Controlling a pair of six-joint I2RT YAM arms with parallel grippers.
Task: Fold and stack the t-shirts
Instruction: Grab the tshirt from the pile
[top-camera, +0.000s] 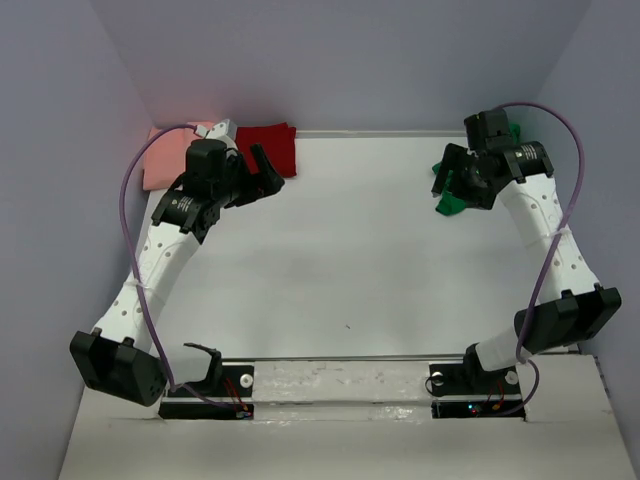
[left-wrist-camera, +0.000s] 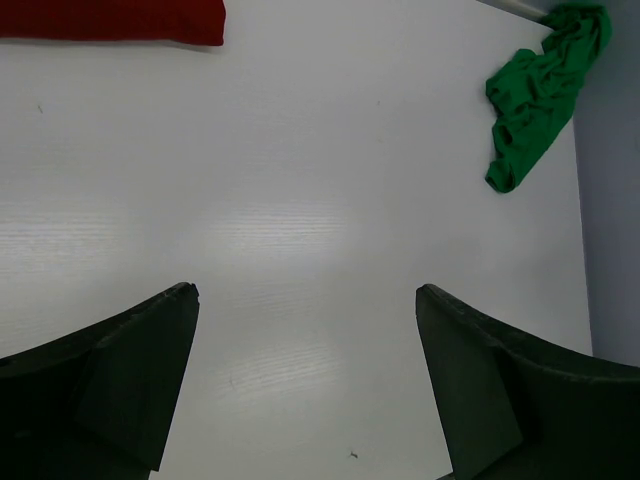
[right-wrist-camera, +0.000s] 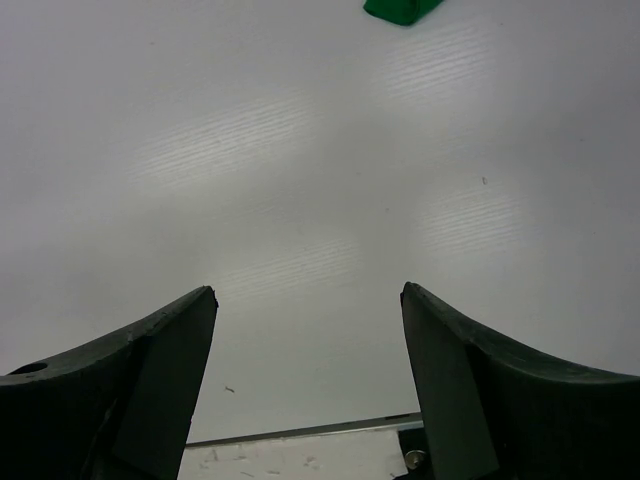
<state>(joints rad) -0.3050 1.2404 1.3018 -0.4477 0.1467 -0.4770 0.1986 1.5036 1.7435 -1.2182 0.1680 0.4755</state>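
green t-shirt (top-camera: 450, 206): half behind right arm (top-camera: 545, 215) | dark red t-shirt (left-wrist-camera: 110, 20): cut by left wrist view's edge

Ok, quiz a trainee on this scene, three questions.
1. True or false: the green shirt lies folded flat.
2. Which shares the far-left corner with the dark red shirt? A) a towel B) the salmon-pink shirt C) a box
3. Fill in: the left claw and right claw both stand ___.
Key: 1 false, it is crumpled; 2 B; 3 open.
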